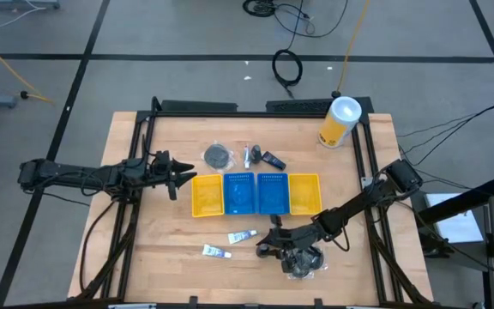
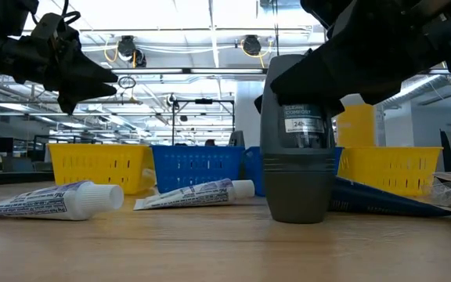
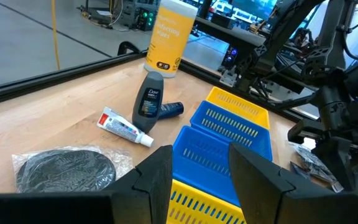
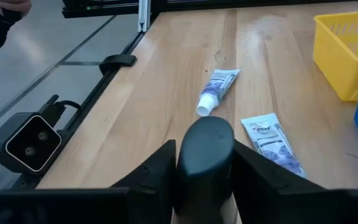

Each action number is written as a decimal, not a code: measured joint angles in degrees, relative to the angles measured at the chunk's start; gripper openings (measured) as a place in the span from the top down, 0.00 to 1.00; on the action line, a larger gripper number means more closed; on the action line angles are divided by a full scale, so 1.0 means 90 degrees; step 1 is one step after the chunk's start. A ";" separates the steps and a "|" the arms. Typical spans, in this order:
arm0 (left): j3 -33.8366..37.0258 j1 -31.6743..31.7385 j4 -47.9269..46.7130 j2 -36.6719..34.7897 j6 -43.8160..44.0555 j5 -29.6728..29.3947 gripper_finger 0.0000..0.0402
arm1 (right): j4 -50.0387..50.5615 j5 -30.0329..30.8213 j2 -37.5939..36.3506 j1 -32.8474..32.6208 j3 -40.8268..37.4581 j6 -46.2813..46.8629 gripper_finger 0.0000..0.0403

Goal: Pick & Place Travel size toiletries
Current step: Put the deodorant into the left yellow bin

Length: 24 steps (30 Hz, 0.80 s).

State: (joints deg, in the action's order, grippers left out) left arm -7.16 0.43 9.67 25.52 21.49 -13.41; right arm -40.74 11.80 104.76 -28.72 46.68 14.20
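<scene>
**Right gripper straddles upright grey bottle at the near edge of the table**

The right gripper (image 4: 205, 171) is down at the near table edge, in front of the bins, with its two fingers on either side of a dark grey deodorant bottle (image 2: 300, 141). The bottle stands upright on its base, long axis vertical, rounded end at top. The wrist view shows the fingers flanking the bottle, very close on both sides; whether they actually press on it I cannot tell.

Two white toothpaste tubes (image 1: 241, 236) lie flat just beside it, toward the left arm's side, both long axes roughly across the table. A crinkly clear packet (image 1: 305, 264) sits under or against the right gripper.

The row of yellow and blue bins (image 1: 256, 194) lies just beyond the bottle, toward the table's middle. Judgement: any carry goes up and away from the near edge.

The left gripper (image 3: 199, 174) hovers by the outermost yellow bin, fingers apart, empty. More toiletries sit beyond the bins: a round dark bundle (image 1: 218, 155) and a navy bottle (image 1: 272, 159). Right arm is clearly nearer the grey bottle.
</scene>
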 joint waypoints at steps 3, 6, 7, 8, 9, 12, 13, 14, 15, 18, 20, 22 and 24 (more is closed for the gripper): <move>0.0000 0.0000 0.0000 0.0000 -0.0002 0.0000 0.61 | -0.0002 -0.0006 0.0000 0.0014 0.0000 -0.0007 0.72; 0.0000 0.0000 0.0000 0.0000 -0.0002 0.0000 0.61 | 0.0001 -0.0008 0.0002 0.0018 0.0000 -0.0058 0.72; 0.0000 0.0000 0.0000 0.0000 -0.0002 0.0000 0.61 | -0.0001 -0.0010 0.0000 0.0027 0.0000 -0.0065 0.72; 0.0000 0.0002 0.0000 0.0000 0.0002 0.0000 0.61 | -0.0013 -0.0012 0.0001 0.0038 0.0000 -0.0082 0.72; 0.0000 0.0000 0.0000 0.0000 0.0010 0.0000 0.61 | -0.0032 -0.0018 -0.0002 0.0054 -0.0002 -0.0092 0.72; 0.0000 0.0002 0.0063 0.0000 0.0023 0.0112 0.61 | -0.0045 -0.0194 -0.0111 0.0106 -0.0012 -0.0160 0.72; 0.0000 0.0002 0.0126 0.0000 0.0020 0.0203 0.61 | -0.0077 -0.0196 -0.0155 0.0126 -0.0012 -0.0159 0.72; 0.0000 -0.0002 0.0193 0.0000 0.0008 0.0285 0.61 | -0.0070 -0.0193 -0.0213 0.0154 -0.0012 -0.0164 0.72; 0.0000 -0.0005 0.0283 0.0000 0.0005 0.0356 0.61 | -0.0039 -0.0176 -0.0273 0.0175 -0.0012 -0.0199 0.72; 0.0000 -0.0078 0.0551 -0.0002 0.0026 0.0512 0.61 | 0.0016 -0.0180 -0.0484 0.0277 -0.0012 -0.0231 0.72; 0.0000 -0.0173 0.0744 -0.0001 0.0068 0.0603 0.61 | 0.0118 -0.0178 -0.0701 0.0352 -0.0012 -0.0277 0.72; 0.0000 -0.0283 0.0922 0.0019 0.0149 0.0646 0.61 | 0.0279 -0.0177 -0.0943 0.0437 -0.0012 -0.0403 0.72; 0.0000 -0.0402 0.1134 0.0095 0.0168 0.0641 0.61 | 0.0463 -0.0171 -0.1227 0.0540 -0.0012 -0.0554 0.72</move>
State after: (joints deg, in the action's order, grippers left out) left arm -7.16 -3.19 19.88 26.37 23.00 -7.64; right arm -36.57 10.26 93.71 -23.86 46.57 9.22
